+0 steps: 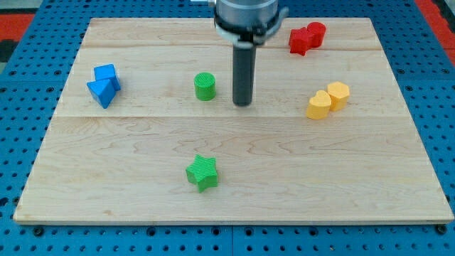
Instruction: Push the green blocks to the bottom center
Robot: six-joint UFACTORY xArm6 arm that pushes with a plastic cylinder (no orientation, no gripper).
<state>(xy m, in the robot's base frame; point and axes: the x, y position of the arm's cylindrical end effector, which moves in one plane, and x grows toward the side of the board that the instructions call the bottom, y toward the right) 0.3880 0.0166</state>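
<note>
Camera view showed my tip, bare and holding nothing, at 3 o'clock of the green cylinder; the green star lay at 6 o'clock.

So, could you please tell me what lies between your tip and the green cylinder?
Nothing: the camera view shows only bare wood between my tip and the green cylinder.

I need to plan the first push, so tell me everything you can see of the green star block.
The green star block is a small star-shaped piece with ridged sides and a flat top, plastic by its look. It lies flat on the wooden board, low and a little toward the view's left of centre. Nothing touches it. The green cylinder stands apart above it, and my tip is also well above it, toward the view's right.
</note>
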